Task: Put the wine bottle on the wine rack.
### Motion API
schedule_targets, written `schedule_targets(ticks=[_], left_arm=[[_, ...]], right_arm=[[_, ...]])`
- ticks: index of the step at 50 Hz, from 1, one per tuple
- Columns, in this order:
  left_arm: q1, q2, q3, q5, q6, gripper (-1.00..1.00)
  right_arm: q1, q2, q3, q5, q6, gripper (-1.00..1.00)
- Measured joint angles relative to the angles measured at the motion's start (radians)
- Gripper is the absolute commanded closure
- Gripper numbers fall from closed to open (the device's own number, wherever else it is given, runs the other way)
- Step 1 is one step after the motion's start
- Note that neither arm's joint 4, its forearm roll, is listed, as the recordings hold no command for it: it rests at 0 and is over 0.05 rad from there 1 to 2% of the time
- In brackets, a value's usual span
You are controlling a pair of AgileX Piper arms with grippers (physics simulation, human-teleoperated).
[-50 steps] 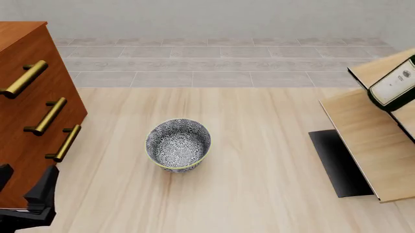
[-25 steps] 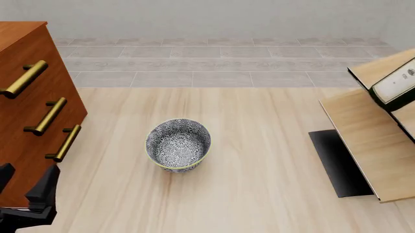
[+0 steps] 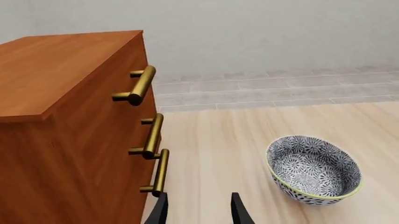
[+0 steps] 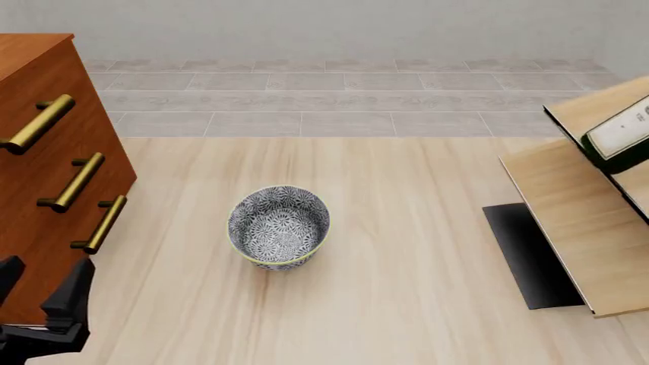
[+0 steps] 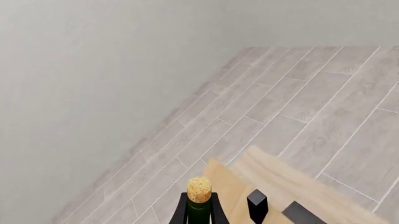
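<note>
The wine bottle (image 4: 619, 131), dark green with a white label, lies tilted at the front view's right edge, between the slanted panels of the light wood wine rack (image 4: 573, 205). In the right wrist view its tan cork (image 5: 199, 189) and neck rise from the middle of the lower edge, in line with the right gripper that holds it. The right gripper's fingers are not clearly seen, and the arm is outside the front view. My left gripper (image 4: 41, 287) is open and empty at the near left, beside the cabinet; it also shows in the left wrist view (image 3: 199, 212).
A reddish-brown drawer cabinet (image 4: 41, 175) with brass handles stands at the left. A grey patterned bowl (image 4: 279, 226) sits mid-table. The rack's black base plate (image 4: 527, 255) lies on the table at the right. Tiled floor and a wall lie beyond.
The bottle has slid up and to the right along the rack, so less of it shows at the frame's edge. The left arm has not moved.
</note>
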Motion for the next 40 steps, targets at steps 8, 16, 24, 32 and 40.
schedule_targets(ticks=[8, 16, 24, 32, 40], left_arm=[[-0.001, 0.002, 0.000, -0.001, -0.001, -1.00], [-0.002, 0.006, 0.000, -0.005, -0.001, -1.00], [-0.001, 0.009, 0.000, -0.008, -0.001, -1.00], [-0.002, 0.017, 0.000, -0.017, 0.000, -1.00], [-0.002, 0.026, 0.000, -0.027, 0.002, -1.00]], right_arm=[[-0.014, 0.017, -0.002, -0.009, -0.002, 1.00], [-0.031, 0.036, 0.000, -0.025, -0.001, 1.00], [-0.054, 0.050, 0.007, -0.039, -0.002, 1.00], [-0.076, 0.062, 0.017, -0.051, -0.003, 1.00], [-0.100, 0.071, 0.029, -0.063, -0.004, 1.00]])
